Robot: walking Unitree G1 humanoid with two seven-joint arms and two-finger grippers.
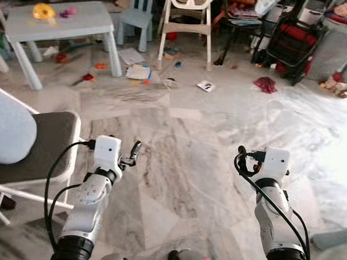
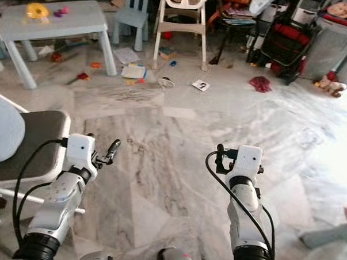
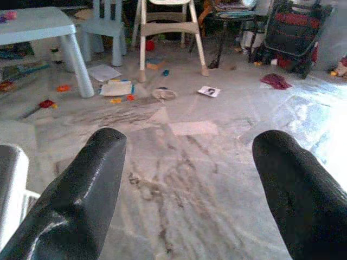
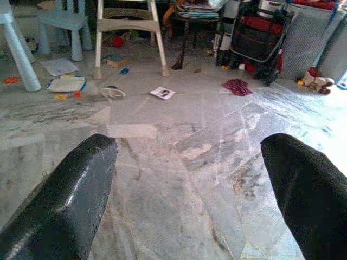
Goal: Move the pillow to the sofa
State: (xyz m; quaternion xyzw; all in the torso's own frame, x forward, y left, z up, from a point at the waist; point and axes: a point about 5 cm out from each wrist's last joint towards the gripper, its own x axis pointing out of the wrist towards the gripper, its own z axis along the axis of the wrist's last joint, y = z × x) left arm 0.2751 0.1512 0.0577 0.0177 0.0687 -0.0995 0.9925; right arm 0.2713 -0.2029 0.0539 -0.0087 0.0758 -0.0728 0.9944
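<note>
Pale blue-grey fabric, smooth and rounded, marks the pillow [image 1: 9, 127], which lies on the dark seat of a white-framed chair [image 1: 52, 137] at the robot's left, partly cut off by the edge of the head views. It looks plump and soft, so it is probably light, will give under pressure and is in no way fragile; the cover seems smooth and might slide between thin fingers. A sensible hold would be a deep pinch on the bulging edge that faces the open floor, gathering enough cloth and filling for the fingers to bite, or a squeeze from both sides with the two arms if one pinch lets it sag. The left gripper [image 1: 132, 153] is held out over the marble floor [image 1: 183, 165] just beside the chair's front corner, its two black fingers spread wide with nothing between them, near the pillow but not touching it. The right gripper [image 1: 242, 160] is raised well apart on the other side, likewise released and empty, as its wrist view makes plain. Farther off stand a light blue child's table [image 1: 63, 21], a small blue chair [image 1: 138, 16], a white high chair [image 1: 187, 24] and a folded stroller [image 1: 292, 40], with papers and toys scattered on the floor between them. No sofa can be made out from this position.
</note>
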